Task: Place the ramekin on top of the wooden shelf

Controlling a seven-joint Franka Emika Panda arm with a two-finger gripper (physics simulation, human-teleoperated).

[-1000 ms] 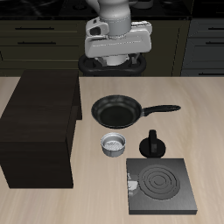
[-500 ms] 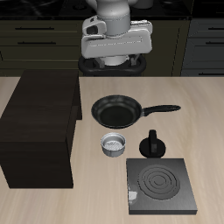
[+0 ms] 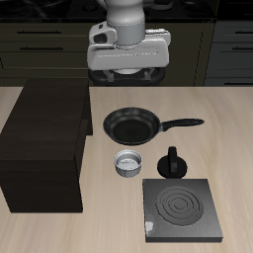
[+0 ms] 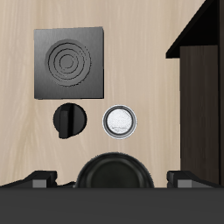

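Pale wood-grain tabletop stretches in front of dark kitchen cabinets with drawers. The small round silvery-grey ramekin with ribbed sides stands upright on it, mouth up, just beside the large dark brown boxy wooden shelf and between the black long-handled frying pan and the flat black stove plate. Being round, it has no long axis. The white end effector hangs high above the pan; it is open.

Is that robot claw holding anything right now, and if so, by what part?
Nothing is held. The gripper hangs high at the table's back, while the ramekin sits untouched on the table beside the wooden shelf.
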